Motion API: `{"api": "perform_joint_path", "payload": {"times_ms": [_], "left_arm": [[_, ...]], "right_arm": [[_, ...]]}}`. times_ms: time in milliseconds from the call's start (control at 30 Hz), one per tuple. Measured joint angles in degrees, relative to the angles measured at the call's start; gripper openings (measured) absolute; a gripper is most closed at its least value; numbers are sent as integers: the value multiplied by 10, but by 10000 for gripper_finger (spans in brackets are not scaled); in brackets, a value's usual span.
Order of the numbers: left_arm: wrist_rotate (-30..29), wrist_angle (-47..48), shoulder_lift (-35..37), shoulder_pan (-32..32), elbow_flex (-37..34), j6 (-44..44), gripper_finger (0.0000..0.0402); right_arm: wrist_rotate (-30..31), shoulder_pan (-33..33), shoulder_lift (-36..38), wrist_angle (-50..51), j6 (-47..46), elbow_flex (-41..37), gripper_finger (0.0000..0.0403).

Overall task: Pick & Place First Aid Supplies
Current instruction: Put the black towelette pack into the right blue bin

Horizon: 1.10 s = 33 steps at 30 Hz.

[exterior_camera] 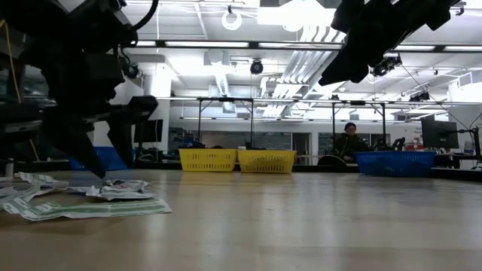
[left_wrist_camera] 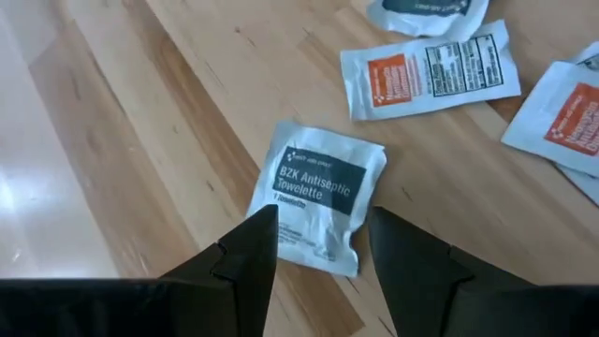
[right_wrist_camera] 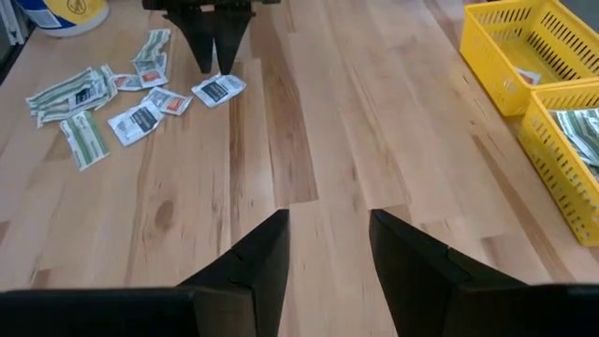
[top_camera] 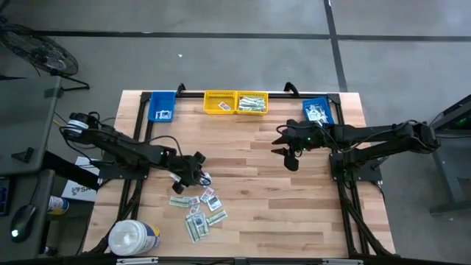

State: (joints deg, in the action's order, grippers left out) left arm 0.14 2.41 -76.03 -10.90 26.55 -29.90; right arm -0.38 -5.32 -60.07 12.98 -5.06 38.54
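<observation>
The left pincer (top_camera: 200, 171) sits low over the near-left part of the counter (top_camera: 294, 213), fingers apart and holding nothing. In the left wrist view its fingertips (left_wrist_camera: 262, 234) straddle the near edge of a white antiseptic towelette packet (left_wrist_camera: 318, 197) with a dark blue label, which lies flat on the wood at the edge of the pile closest to the counter's middle. Whether the tips touch it cannot be told. The remaining first aid supplies (top_camera: 199, 210) are scattered loosely just toward the front edge from that pincer: long green-white strips and small squarish packets with red or blue marks, some overlapping. A white round tub (top_camera: 132, 237) stands at the front-left corner, close to the edge. The right pincer (top_camera: 288, 156) hangs raised above the counter right of centre, released and empty, well apart from the pile. Between the two arms the middle of the counter is bare wood, as is the whole front-right portion. Along the far edge sit two yellow bins (top_camera: 235, 102) side by side, one holding green-white strips, flanked by a blue bin (top_camera: 161, 105) on the left and another blue bin (top_camera: 318, 111) on the right, both holding packets.
</observation>
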Motion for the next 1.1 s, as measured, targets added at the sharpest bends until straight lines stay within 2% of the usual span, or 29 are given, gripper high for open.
{"api": "perform_joint_path", "payload": {"times_ms": [333,533,1000,1100], "left_arm": [[8,4,-66,0,19,-17,165],[8,4,-72,0,19,30,159],[27,40,-74,1,19,163,14],[26,36,-72,1,18,181,7]], "right_arm": [[0,0,0,0,-4,0,142],[0,0,0,0,-4,0,142],[0,0,0,-2,-16,0,142],[0,0,0,-2,-20,0,142]]}}
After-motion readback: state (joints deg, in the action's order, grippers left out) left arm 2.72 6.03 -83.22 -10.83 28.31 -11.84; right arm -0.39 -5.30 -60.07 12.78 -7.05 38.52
